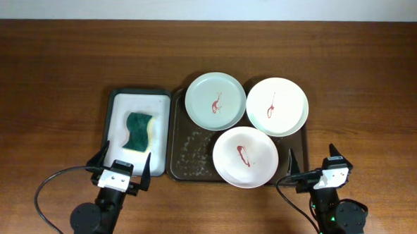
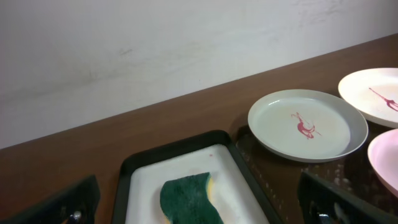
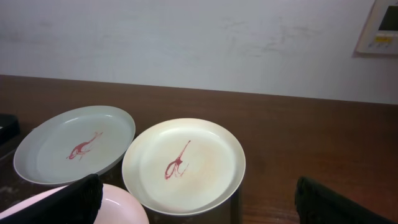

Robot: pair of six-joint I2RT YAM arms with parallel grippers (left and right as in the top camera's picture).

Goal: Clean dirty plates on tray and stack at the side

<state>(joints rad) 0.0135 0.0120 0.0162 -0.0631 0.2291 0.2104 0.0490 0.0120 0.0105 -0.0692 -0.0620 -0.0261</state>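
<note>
Three plates lie on the dark brown tray (image 1: 192, 159), each with a red sauce squiggle. The mint green plate (image 1: 215, 101) is at the back left, a white plate (image 1: 277, 106) at the back right, and a white plate (image 1: 245, 157) at the front. The green plate also shows in the left wrist view (image 2: 307, 125) and the right wrist view (image 3: 74, 149). The back white plate shows in the right wrist view (image 3: 183, 165). My left gripper (image 1: 121, 171) is open and empty near the front edge. My right gripper (image 1: 312, 171) is open and empty, right of the tray.
A smaller black-rimmed white tray (image 1: 117, 116) lies left of the brown tray and holds a green and yellow sponge (image 1: 140, 130), seen in the left wrist view too (image 2: 189, 200). A wall runs behind the brown wooden table (image 1: 55, 68).
</note>
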